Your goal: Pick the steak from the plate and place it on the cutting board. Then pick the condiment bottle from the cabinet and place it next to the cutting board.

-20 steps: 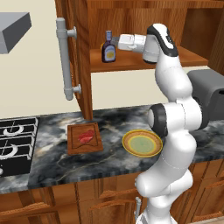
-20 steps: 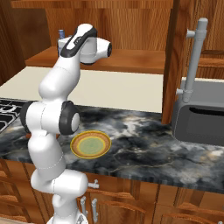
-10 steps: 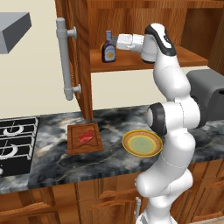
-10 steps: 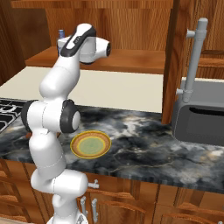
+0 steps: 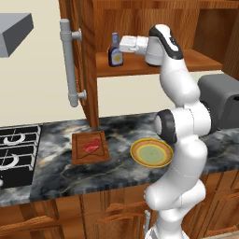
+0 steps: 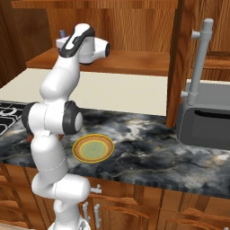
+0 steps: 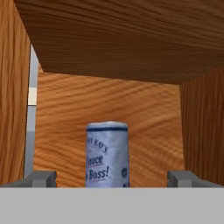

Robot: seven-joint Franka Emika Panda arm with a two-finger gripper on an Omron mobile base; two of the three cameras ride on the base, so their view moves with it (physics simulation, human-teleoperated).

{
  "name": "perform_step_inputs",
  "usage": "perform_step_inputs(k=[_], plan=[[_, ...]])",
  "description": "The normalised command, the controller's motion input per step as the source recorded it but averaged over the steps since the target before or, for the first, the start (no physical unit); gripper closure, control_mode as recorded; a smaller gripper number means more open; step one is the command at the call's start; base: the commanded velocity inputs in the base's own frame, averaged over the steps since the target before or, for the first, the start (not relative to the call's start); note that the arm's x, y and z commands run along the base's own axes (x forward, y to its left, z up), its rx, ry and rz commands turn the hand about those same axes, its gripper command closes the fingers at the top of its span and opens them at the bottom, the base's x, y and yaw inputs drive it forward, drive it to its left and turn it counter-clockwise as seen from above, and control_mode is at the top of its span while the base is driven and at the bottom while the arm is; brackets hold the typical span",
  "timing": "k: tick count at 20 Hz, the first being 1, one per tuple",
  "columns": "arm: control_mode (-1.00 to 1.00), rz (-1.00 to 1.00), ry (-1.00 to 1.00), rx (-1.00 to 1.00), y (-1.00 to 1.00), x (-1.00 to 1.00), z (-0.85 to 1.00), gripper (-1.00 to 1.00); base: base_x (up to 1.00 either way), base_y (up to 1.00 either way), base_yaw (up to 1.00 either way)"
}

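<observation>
Gripper (image 7: pixel 112 177) spread, condiment bottle (image 7: pixel 107 155) base hidden

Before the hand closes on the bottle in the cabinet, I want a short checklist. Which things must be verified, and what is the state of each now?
1. Steak lies on the cutting board: ok.
2. Plate holds nothing: ok.
3. Hand is open, fingers wide apart: ok.
4. Condiment bottle stands upright on the cabinet shelf: ok.
5. Bottle centred between the fingers: ok in the hand view, slightly toward the left finger.
6. Fingers far enough along the bottle to grip its body: cannot tell; in the left base view the hand overlaps the bottle's right edge.
</observation>
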Motion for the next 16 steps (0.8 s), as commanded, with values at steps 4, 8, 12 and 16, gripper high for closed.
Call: perform_step_inputs(k=[4, 8, 12, 16], plan=[[-1.0, -0.02, 0.02, 0.0, 0.0, 0.19, 0.0, -1.0, 0.0, 0.0, 0.0], [-1.0, -0.01, 0.02, 0.0, 0.0, 0.06, 0.0, 1.0, 0.0, 0.0, 0.0], [-1.0, 0.0, 0.0, 0.0, 0.0, 0.0, 0.0, 1.0, 0.0, 0.0, 0.0], [-1.0, 0.0, 0.0, 0.0, 0.0, 0.0, 0.0, 1.0, 0.0, 0.0, 0.0]])
